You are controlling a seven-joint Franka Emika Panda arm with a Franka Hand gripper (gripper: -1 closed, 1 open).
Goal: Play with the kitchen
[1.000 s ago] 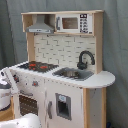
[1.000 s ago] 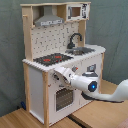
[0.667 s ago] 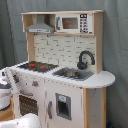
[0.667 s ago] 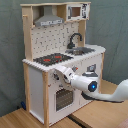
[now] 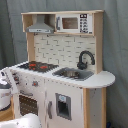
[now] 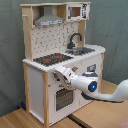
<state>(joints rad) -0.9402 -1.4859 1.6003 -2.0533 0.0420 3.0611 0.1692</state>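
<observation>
Where the white arm's gripper (image 6: 61,75) meets the tall white and light-wood toy kitchen (image 6: 37,82), its body leaves the knobs in sight in the first exterior view; whether its fingers are spread cannot be told.

Behind my working place hangs a grey-green curtain (image 6: 114,30) with soft vertical folds; I see it in both exterior views. Under everything lies a light wooden floor (image 6: 20,119), perhaps a tabletop, with a dark seam between its boards.
</observation>
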